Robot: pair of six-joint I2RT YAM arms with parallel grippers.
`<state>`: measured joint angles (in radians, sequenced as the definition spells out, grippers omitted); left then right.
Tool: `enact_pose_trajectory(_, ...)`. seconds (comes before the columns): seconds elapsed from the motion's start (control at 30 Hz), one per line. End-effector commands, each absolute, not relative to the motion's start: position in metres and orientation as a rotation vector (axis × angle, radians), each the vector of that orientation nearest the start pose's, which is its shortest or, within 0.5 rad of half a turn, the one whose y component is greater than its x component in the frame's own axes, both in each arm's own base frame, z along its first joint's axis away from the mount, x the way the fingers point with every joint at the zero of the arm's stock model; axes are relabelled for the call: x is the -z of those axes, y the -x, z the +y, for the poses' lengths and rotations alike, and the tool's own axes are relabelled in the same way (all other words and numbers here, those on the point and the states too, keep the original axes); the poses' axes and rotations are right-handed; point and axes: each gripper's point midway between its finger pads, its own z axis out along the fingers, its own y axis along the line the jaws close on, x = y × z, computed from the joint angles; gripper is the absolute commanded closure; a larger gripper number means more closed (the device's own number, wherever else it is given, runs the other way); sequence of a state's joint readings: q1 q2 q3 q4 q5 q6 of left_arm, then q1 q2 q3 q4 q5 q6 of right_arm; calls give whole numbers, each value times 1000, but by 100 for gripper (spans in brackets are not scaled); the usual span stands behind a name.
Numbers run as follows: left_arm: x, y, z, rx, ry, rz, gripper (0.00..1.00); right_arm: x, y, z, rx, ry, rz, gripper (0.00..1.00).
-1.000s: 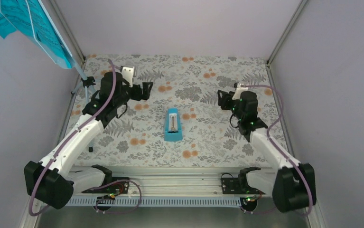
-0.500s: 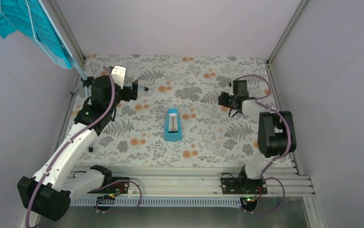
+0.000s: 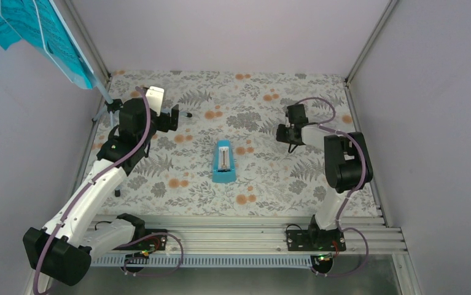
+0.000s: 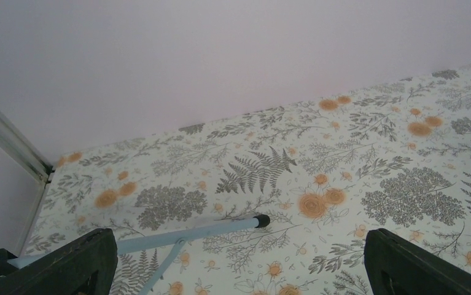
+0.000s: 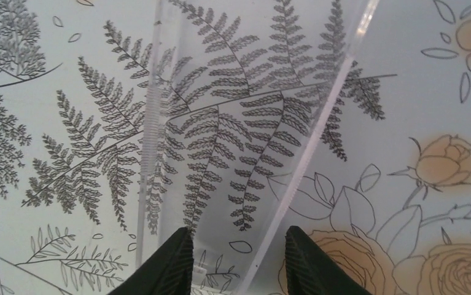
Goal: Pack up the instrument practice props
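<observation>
The metronome (image 3: 223,161) was found near the middle of the worktop (image 3: 269,190), well apart from both arms and untouched. Further back on the right, the right pincer (image 5: 237,232) was held low over the floral surface with its fingers partly drawn together. A clear, see-through piece (image 5: 245,123) lay beneath and ahead of it, and it could not be told whether an edge of it was pinched. Further back on the left, the left pincer (image 4: 239,236) was spread fully wide and nothing was held in it. One tripod leg (image 4: 208,227) of the music stand (image 3: 105,93) was seen low across the gap, its black tip between the two fingers. In the far left corner the stand was upright, with its desk (image 3: 73,64) raised high and the turquoise pages (image 3: 18,21) carried on it.

The step in hand was judged to be the taking of the clear piece by the right pincer. It was recommended that the left pincer be lowered until the leg was centred between the fingers. The grip was better placed toward the hub than at the tip, and closed slowly, since the stand was judged top-heavy and liable to tip. The pages were judged likely to slide off if the stand were jolted
</observation>
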<state>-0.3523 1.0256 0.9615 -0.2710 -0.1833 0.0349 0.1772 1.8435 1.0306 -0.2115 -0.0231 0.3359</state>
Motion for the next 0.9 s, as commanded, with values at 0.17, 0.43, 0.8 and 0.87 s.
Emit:
enact_pose_trajectory(0.17, -296, -350, -93, 24, -250, 1901, 0, -9, -397, 78, -86, -172, 2672, 80)
enact_pose_trajectory(0.43, -300, -347, -93, 32, -249, 1888, 0, 1, -348, 95, -115, -131, 2763, 94)
enact_pose_trajectory(0.8, -304, -343, -97, 64, -261, 1871, 0, -37, -294, 120, -230, -60, 2761, 96)
enact_pose_trajectory(0.87, -304, -343, -97, 67, -263, 1870, 0, -45, -287, 123, -279, -52, 2751, 96)
